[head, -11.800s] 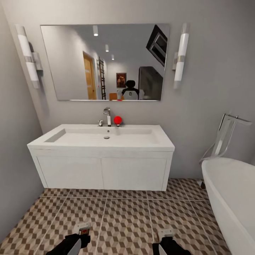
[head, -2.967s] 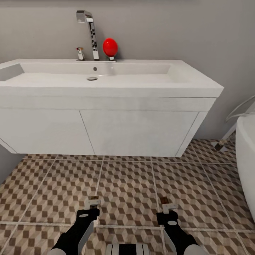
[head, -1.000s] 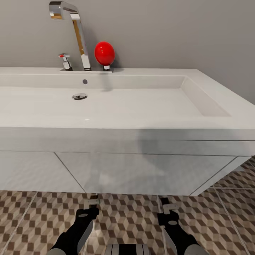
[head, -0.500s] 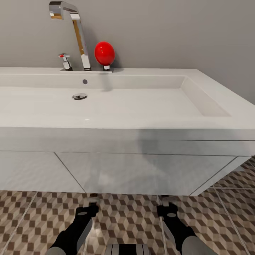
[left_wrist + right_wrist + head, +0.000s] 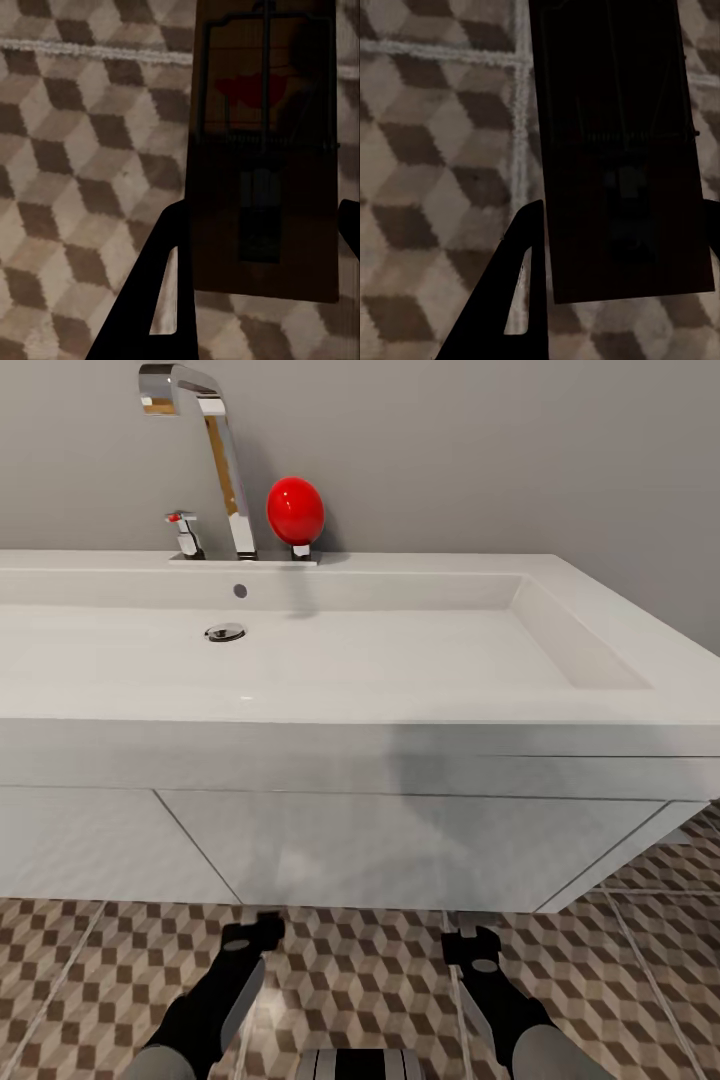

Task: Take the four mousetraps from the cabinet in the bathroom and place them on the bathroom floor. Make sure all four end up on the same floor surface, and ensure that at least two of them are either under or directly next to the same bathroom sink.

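- Mousetraps, two of them, showed in the wrist views: one mousetrap [image 5: 262,150] in the left wrist view, a tan board with dark wire and a red spot, and a second mousetrap [image 5: 619,150], deep in shadow, in the right wrist view
- The sink [image 5: 300,660], a wide white basin, filled the head view, with a chrome tap [image 5: 205,450] and a red ball-shaped object [image 5: 295,510] beside it at the back rim
- The white vanity [image 5: 400,850] hung below the basin, directly ahead of both arms and above the gripper tips
- The bathroom floor [image 5: 370,970], cube-patterned tile, lay under the arms
- The left gripper [image 5: 259,217] had its jaws pinching the first trap's near end, above the tiles
- The right gripper [image 5: 622,217] likewise clasped the second trap between its fingers
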Robot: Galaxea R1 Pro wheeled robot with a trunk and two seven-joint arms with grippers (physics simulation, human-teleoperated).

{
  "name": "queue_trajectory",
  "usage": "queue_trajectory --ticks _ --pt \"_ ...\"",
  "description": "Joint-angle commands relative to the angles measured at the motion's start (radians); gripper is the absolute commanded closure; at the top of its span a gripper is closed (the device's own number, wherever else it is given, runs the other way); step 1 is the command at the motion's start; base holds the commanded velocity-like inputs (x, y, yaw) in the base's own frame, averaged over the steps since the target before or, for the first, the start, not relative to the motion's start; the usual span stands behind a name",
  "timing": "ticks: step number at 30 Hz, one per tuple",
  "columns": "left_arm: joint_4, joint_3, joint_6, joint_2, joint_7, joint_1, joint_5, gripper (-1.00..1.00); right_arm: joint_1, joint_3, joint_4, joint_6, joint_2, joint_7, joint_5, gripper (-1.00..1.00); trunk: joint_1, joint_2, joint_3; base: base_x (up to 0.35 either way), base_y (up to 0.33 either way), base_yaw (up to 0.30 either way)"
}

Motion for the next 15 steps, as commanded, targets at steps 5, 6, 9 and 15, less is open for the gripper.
queue_trajectory --ticks 5,6,9,15 --pt "0.009 -0.008 0.042 -0.002 -0.023 -0.023 0.005 1.0 0.0 -0.007 0.012 -0.04 0.0 0.002 -0.049 1.0 0.0 0.0 -0.001 0.0 0.0 0.0" --pt "0.011 -0.009 0.048 -0.002 -0.033 -0.025 0.004 1.0 0.0 -0.006 0.013 -0.043 -0.001 0.002 -0.053 1.0 0.0 0.0 -0.001 0.0 0.0 0.0" --pt "0.018 -0.01 0.057 -0.003 -0.056 -0.028 0.003 1.0 0.0 -0.006 0.014 -0.047 -0.006 0.002 -0.059 1.0 0.0 0.0 -0.001 0.0 0.0 0.0" --pt "0.026 -0.01 0.065 -0.012 -0.069 -0.029 0.003 1.0 0.0 -0.007 0.016 -0.058 -0.013 0.002 -0.065 1.0 0.0 0.0 -0.001 0.0 0.0 0.0"
